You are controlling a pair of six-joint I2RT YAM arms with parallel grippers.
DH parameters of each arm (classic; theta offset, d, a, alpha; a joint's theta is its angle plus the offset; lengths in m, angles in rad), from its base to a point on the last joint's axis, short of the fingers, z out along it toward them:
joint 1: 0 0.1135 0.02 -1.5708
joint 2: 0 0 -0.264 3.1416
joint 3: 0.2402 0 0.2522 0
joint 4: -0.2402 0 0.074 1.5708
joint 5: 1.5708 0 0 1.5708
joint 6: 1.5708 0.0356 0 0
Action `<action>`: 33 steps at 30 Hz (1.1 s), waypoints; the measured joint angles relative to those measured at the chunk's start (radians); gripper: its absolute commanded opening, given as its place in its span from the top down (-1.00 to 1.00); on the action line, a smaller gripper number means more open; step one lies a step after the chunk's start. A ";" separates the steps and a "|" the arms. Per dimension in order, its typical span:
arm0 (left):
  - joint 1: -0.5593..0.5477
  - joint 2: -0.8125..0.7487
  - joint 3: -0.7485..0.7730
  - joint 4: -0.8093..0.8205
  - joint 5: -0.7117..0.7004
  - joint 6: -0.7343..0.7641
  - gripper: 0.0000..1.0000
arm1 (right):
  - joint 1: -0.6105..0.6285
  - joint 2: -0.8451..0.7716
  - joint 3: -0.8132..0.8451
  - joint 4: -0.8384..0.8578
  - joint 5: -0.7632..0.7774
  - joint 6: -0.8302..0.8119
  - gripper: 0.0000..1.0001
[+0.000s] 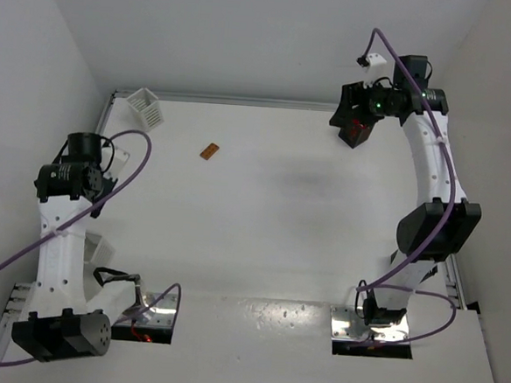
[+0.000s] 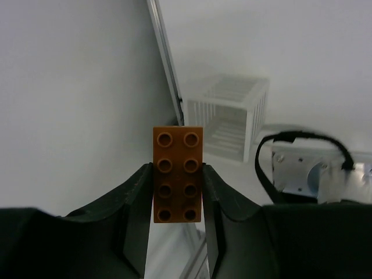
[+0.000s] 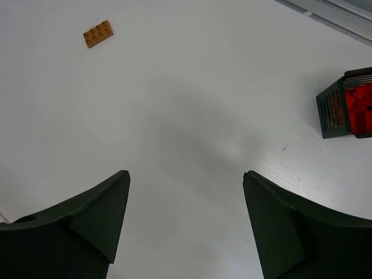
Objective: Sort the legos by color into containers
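Observation:
My left gripper (image 2: 177, 168) is shut on an orange-brown two-by-four brick (image 2: 178, 145), held high above a white slatted basket (image 2: 228, 118) by the left wall. In the top view that basket (image 1: 98, 249) is partly hidden behind the left arm, and the left fingers are hidden too. My right gripper (image 3: 186, 173) is open and empty; in the top view it (image 1: 349, 121) hangs at the far right, next to a black basket (image 1: 359, 133) holding red bricks (image 3: 359, 102). A second orange-brown brick (image 1: 210, 151) lies alone on the table and shows in the right wrist view (image 3: 97, 33).
Another white basket (image 1: 145, 107) stands tilted in the far left corner. Metal base plates (image 1: 158, 307) (image 1: 364, 326) sit at the near edge, with a black cable (image 2: 302, 139) by the left one. White walls enclose the table on the left, right and back.

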 measured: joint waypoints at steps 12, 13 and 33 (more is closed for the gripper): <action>0.249 -0.020 -0.168 -0.017 -0.020 0.293 0.80 | 0.088 0.070 0.035 -0.006 0.046 -0.035 -0.58; 0.263 -0.018 -0.176 -0.014 -0.019 0.311 0.80 | 0.094 0.072 0.037 -0.006 0.051 -0.039 -0.58; 0.301 0.119 -0.310 -0.006 0.056 0.410 0.01 | 0.134 0.084 0.045 -0.016 0.117 -0.073 -0.58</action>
